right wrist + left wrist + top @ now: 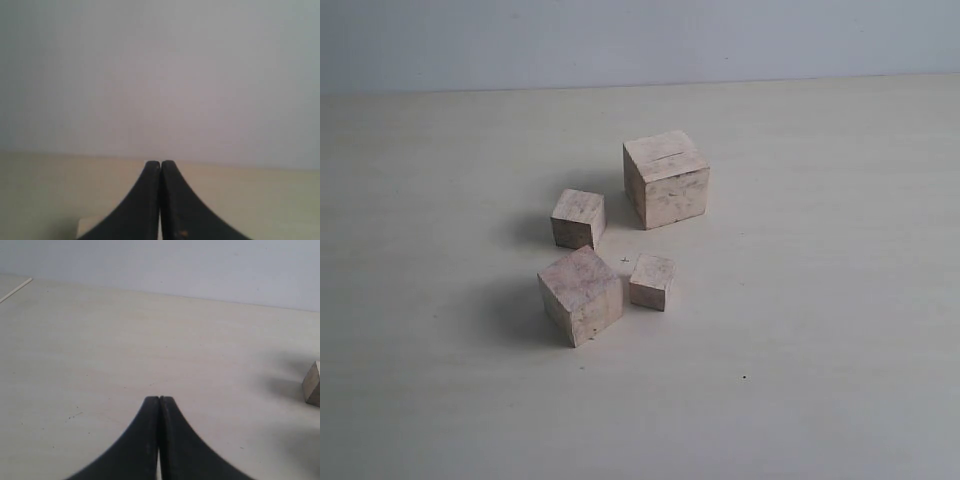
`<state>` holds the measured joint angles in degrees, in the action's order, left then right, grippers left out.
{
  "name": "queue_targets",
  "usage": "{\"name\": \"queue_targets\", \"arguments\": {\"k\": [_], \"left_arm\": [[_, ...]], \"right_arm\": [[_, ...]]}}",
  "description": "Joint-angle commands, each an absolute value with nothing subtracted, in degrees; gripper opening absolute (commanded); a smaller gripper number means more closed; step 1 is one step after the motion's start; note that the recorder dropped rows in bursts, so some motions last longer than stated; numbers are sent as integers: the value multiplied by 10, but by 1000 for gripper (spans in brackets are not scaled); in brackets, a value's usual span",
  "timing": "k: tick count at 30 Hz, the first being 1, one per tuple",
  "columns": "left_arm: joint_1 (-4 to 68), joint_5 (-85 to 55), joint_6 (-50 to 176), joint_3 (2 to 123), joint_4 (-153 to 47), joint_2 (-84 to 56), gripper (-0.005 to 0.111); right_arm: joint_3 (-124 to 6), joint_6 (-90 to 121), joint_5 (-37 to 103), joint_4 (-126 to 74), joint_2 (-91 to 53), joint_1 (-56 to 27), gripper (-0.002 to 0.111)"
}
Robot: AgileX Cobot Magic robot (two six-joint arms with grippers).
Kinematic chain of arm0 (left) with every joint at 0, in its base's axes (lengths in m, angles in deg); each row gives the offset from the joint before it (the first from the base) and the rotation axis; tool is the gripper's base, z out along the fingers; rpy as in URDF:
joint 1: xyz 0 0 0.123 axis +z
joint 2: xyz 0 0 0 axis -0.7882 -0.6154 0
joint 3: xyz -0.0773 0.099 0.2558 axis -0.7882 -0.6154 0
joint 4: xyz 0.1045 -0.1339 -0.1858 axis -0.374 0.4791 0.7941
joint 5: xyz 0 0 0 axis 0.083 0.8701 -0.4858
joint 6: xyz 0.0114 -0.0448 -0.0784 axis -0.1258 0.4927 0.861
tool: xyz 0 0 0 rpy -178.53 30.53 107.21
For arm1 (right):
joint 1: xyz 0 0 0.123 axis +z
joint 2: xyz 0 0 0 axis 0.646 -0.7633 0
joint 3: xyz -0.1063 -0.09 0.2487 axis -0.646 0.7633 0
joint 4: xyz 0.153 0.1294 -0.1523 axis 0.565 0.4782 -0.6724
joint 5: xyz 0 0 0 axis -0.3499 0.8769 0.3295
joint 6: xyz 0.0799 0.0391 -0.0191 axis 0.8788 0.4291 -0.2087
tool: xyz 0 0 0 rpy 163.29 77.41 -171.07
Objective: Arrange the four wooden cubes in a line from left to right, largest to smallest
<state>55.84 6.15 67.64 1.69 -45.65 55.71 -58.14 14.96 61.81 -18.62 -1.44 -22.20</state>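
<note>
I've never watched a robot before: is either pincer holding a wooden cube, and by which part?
Nothing is held. The left pincer and the right pincer are both shut and empty.

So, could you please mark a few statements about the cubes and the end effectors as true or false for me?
1. The four cubes stand in one straight row. False: they form a loose cluster, the second-largest pale wooden cube in front of the third-largest pale wooden cube.
2. The largest pale wooden cube, with a thin dark groove on top, lies farthest back in the exterior view. True.
3. The smallest pale wooden cube touches the largest one. False: bare pale table separates them.
4. The black left end effector and black right end effector are both shut. True.
5. The left end effector grips a cube. False: it holds nothing.
</note>
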Motion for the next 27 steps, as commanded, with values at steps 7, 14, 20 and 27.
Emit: {"name": "queue_targets", "arguments": {"k": [7,14,20,27], "left_arm": [[555,56,677,15,-457,561,0],[555,56,677,15,-457,561,0],[555,56,677,15,-457,561,0],[555,56,677,15,-457,561,0]], "right_arm": [[-598,115,838,0,-232,-142,0],[-598,129,757,29,-289,-142,0],[-598,137,595,74,-291,-142,0],[-647,36,643,66,-328,-142,0]]}}
